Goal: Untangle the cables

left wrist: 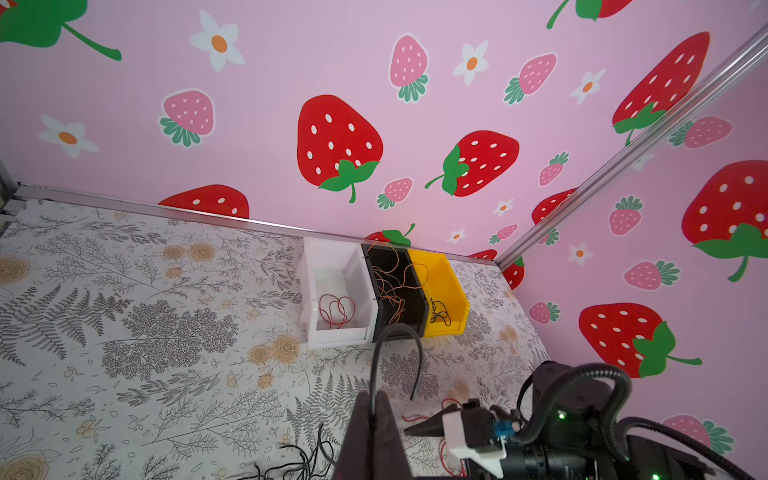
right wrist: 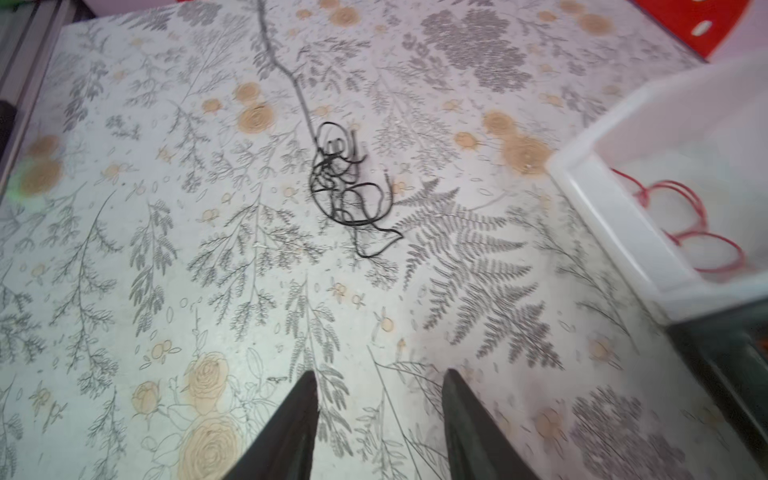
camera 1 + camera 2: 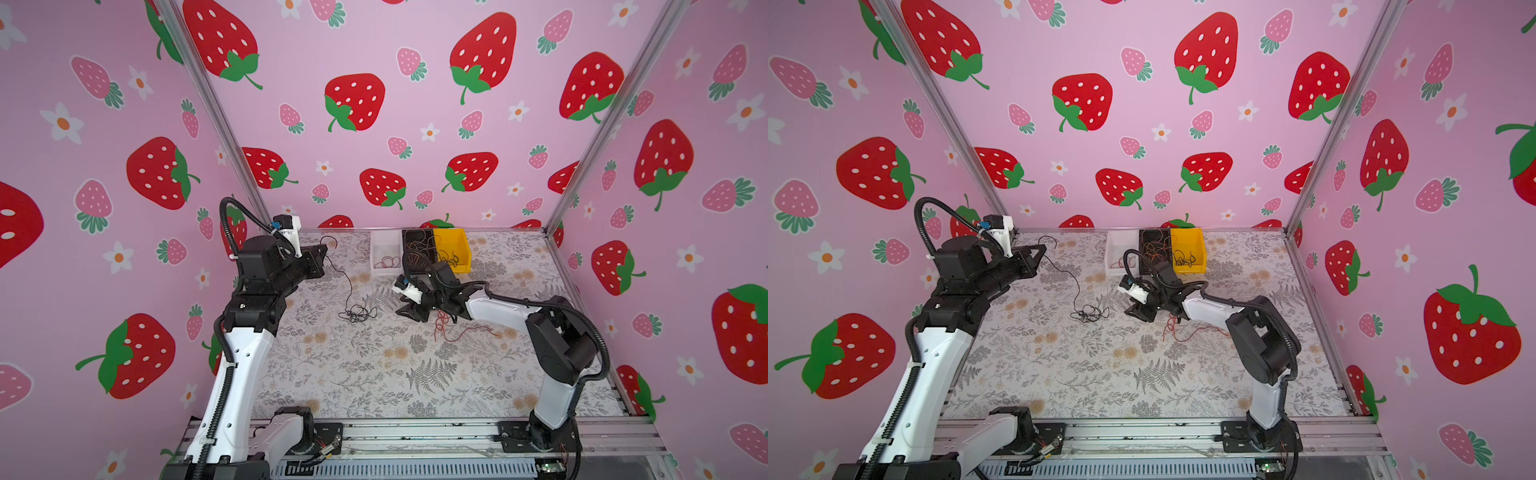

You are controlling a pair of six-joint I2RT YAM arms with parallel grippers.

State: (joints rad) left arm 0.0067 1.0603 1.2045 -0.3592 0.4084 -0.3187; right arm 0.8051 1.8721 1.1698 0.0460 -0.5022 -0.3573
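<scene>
The cables are thin wires. A black tangle lies mid-table. One black strand rises from it to my left gripper, which is held high at the left and is shut on that strand. The strand's free end arches beyond the fingertips. Loose red cables lie on the cloth beneath my right arm. My right gripper hovers low just right of the black tangle. It is open, with only the cloth between its fingers.
Three bins stand at the back wall. The white bin holds red cables. The black bin holds orange ones, and the yellow bin holds black ones. Metal frame rails edge the floral cloth.
</scene>
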